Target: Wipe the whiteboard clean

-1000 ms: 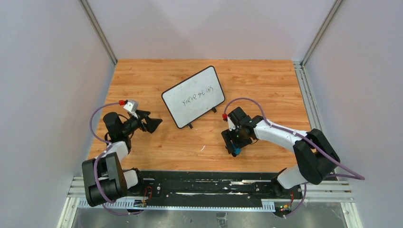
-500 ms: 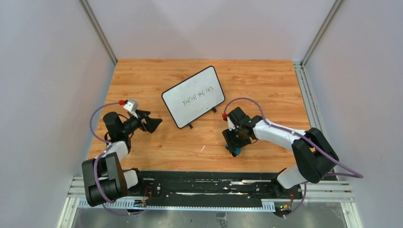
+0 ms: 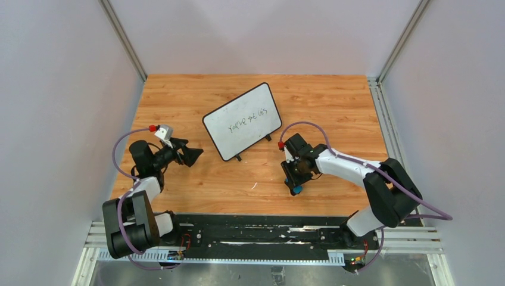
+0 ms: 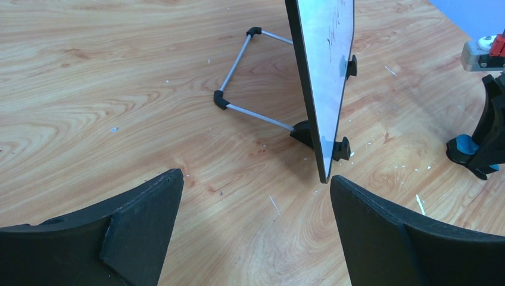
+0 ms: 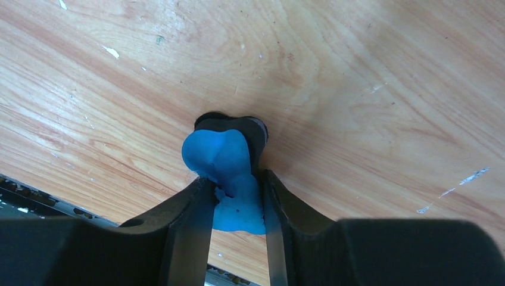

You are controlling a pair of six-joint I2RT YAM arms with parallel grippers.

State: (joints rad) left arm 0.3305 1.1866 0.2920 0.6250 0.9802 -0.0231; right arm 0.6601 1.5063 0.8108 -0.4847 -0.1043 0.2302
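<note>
Handwriting [image 3: 246, 120] in dark marker runs across the whiteboard [image 3: 242, 121], which stands toward the far middle of the wooden table [image 3: 333, 107], turned at an angle to the table edges. In the left wrist view the whiteboard [image 4: 324, 71] appears almost edge-on, leaning back on a thin wire stand [image 4: 238, 59] behind it, with its two small black feet on the wood. The left gripper [image 3: 192, 154] hovers low over the table on the near-left side of the board and points toward it. Its fingers are spread wide with nothing between them, and in its own camera the left gripper [image 4: 256, 182] frames the board's near corner without touching it. The right gripper [image 3: 294, 186] sits on the near-right side, apart from the board and close to the table's near edge, angled down at the wood. Its fingers are clamped on a small blue eraser [image 5: 221, 156]. In the wrist view the right gripper [image 5: 235, 196] squeezes the blue block from both sides, and the eraser's dark-backed far end meets the table surface.
</note>
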